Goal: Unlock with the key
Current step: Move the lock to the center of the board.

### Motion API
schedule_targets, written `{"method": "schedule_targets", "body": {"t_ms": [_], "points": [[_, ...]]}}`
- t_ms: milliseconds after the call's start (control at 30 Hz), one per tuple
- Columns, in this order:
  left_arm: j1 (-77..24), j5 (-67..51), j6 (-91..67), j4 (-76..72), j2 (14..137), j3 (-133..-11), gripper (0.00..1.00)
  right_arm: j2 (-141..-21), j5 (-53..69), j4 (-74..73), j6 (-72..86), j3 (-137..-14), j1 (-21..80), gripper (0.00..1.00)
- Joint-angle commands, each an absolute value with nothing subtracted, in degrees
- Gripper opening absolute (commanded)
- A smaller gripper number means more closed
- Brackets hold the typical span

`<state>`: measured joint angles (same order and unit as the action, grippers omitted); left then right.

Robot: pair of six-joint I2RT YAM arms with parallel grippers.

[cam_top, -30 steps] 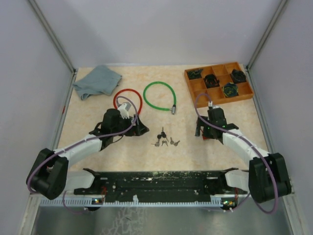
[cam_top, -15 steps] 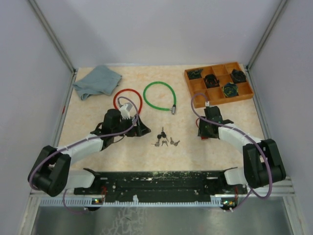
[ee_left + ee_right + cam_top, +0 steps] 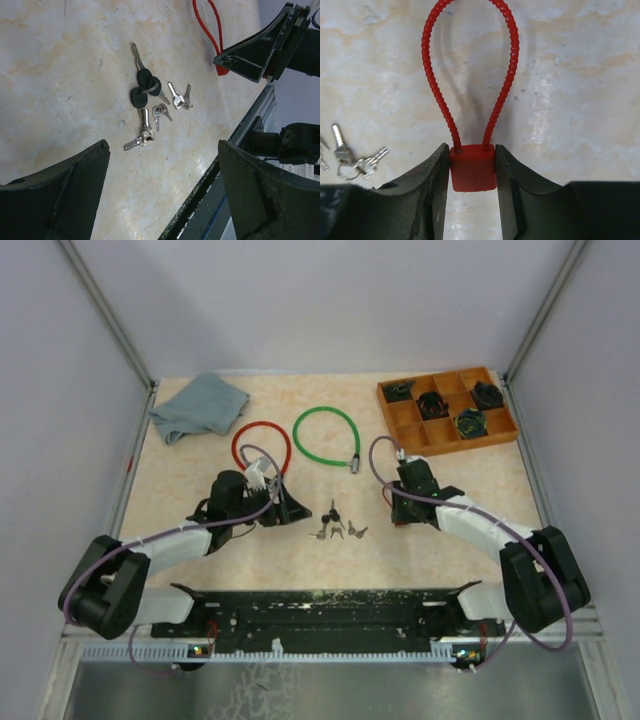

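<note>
A small red padlock (image 3: 472, 169) with a red ribbed cable loop (image 3: 470, 65) is held in my right gripper. My right gripper (image 3: 471, 152) is shut on its body, one jaw against each side. In the top view that right gripper (image 3: 398, 504) is right of centre. Several keys (image 3: 336, 525) lie in a loose bunch mid-table, two of them black-headed (image 3: 143, 87), the others bare metal (image 3: 150, 127). My left gripper (image 3: 162, 150) hovers open just short of them, holding nothing. The left gripper (image 3: 288, 506) sits left of the keys.
A red cable lock ring (image 3: 262, 446) and a green one (image 3: 326, 435) lie behind the arms. A blue-grey cloth (image 3: 200, 406) is at the back left. An orange compartment tray (image 3: 404, 416) holding dark objects stands at the back right. The table's near edge rail (image 3: 240, 145) runs beside the keys.
The right gripper has closed from open onto the red padlock and moved left toward the keys. The left gripper has edged slightly right and stayed open.
</note>
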<state>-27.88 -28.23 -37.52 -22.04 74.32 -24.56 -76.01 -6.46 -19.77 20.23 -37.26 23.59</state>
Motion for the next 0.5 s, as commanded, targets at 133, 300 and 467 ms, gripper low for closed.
{"method": "schedule_targets", "body": {"t_ms": [133,300,467], "points": [[-27.95,-30.89,-43.37,-29.97,72.29,-21.51,0.93,-71.11,-6.92,-15.16,21.77,-42.05,33.14,0.14],[-27.86,-28.95,-45.35,-30.94,70.65,-18.83,0.91,-74.67,-6.51,-13.28,21.94,-45.43,38.89,0.14],[-27.91,-26.9,-47.17,-31.58,67.63,-16.84,0.9,-79.51,-6.7,-10.62,21.97,-49.38,45.15,0.14]]}}
